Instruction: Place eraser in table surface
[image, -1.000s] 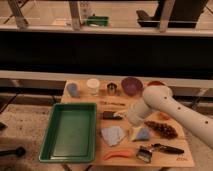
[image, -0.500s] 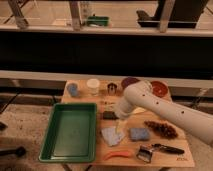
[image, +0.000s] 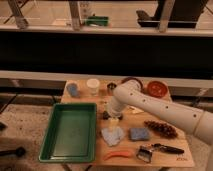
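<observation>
Reaching in from the right edge of the frame, a white arm (image: 155, 106), bent down to the centre of the table (image: 167, 151). At its lower end, the gripper (image: 114, 119), pointing down just right of the green tray (image: 75, 105) and just above a crumpled pale cloth (image: 113, 135). Cannot tell how far open it is, nor whether it has hold of anything, the wrist hiding it from above. Directly beside it, on its left, a small dark block (image: 106, 115), probably the eraser, resting on the wood; cannot tell whether touching the gripper. To the lower right, a blue sponge (image: 139, 133), near but apart. Judged to be at the reaching stage, with the grasp and the placing left to do. To do it well: lower onto the block between tray and cloth, not drifting left over the tray wall and not down-frame onto the cloth. Close only once the fingers are around the block. Lift away vertically afterwards, so as not to drag the block or snag the cloth. Main risk: the block tipping onto the tray edge or ending on the cloth instead of the wood.
</observation>
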